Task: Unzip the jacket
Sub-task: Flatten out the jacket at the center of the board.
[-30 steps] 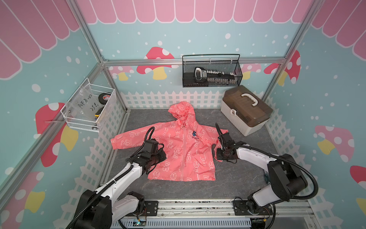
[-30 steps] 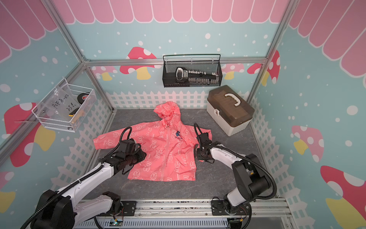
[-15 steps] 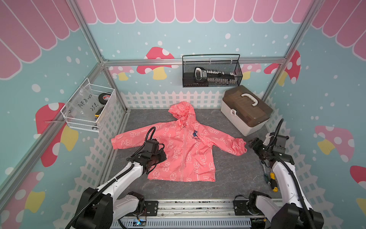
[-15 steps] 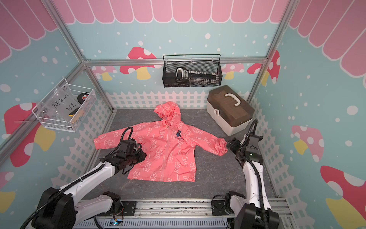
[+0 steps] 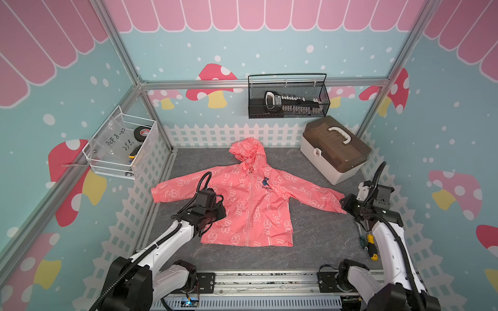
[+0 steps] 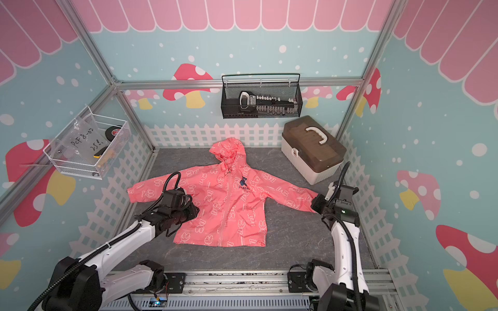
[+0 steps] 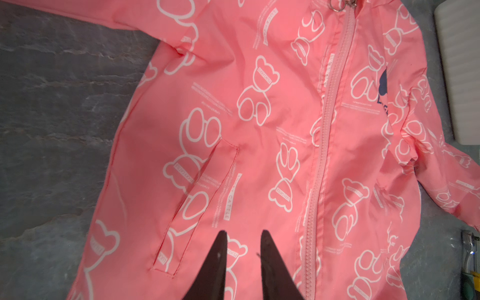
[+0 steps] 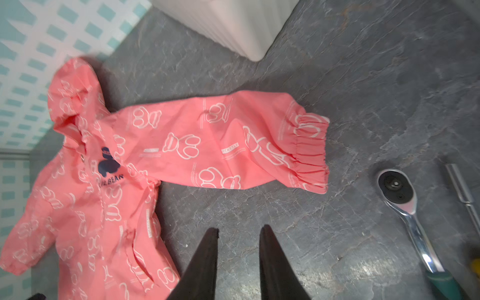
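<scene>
The left gripper holds its two black tapered fingers a narrow gap apart. Coral cloth shows between them, and nothing looks pinched. It hangs over one front panel of the small coral-pink hooded jacket printed with white outline bears, just beside a slanted welt pocket.

The jacket lies flat and front up in the middle of the grey stone-patterned tabletop, hood toward the back wall and hem toward the robot's base. Its pink toothed zipper looks closed along the whole length in view. The zipper's long axis runs from hem to collar, straight away from the robot. From the left gripper that line lies off to the side, toward the right arm. The small metal ring pull sits at the collar end, farther out toward the hood.

The right gripper is likewise parted and empty, over bare tabletop near the gathered cuff of the outstretched sleeve, well apart from the zipper.

The left arm appears nearer. The coming move likely depends on reaching the pull at the collar, then drawing it along the zipper's axis toward the hem.
</scene>
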Available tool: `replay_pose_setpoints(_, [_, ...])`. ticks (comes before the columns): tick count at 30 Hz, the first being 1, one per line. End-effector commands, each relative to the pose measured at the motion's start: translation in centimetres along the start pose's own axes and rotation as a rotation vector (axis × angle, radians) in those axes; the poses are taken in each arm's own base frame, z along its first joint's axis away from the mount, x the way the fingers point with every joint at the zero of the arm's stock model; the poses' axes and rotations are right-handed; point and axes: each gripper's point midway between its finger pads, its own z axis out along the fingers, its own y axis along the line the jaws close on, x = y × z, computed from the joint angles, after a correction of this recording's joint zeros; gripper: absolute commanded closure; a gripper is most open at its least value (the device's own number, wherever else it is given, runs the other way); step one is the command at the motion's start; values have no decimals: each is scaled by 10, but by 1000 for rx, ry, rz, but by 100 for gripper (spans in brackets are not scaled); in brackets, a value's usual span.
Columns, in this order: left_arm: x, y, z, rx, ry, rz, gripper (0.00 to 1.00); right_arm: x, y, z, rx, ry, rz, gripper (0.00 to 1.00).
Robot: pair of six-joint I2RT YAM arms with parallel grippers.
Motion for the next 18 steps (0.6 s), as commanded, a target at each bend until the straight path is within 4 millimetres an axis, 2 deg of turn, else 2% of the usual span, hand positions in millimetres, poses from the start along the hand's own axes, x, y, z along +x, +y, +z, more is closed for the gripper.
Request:
replay_pose_setpoints(1, [-9,-4,1,-2,-23,21,80,17,-4,27,-11,95,-29,76])
replay_pose_setpoints(5, [-1,0,9,-4,5,8,87,17,-17,64,-9,85,43,82])
replay_pose_setpoints(7, [6,3,14,-12,31,-2,90,13,-26,75,26,74,56,85])
replay_pose_setpoints(10, [15,10,21,-35,68,-14,91,5,-48,85,126,46,66,88])
replay_pose_setpoints(14, [21,20,25,-90,98,-17,92,-2,-82,97,200,5,187,90])
replay_pose_setpoints(18, [22,28,27,-135,111,-9,92,-18,-112,98,281,-30,233,91])
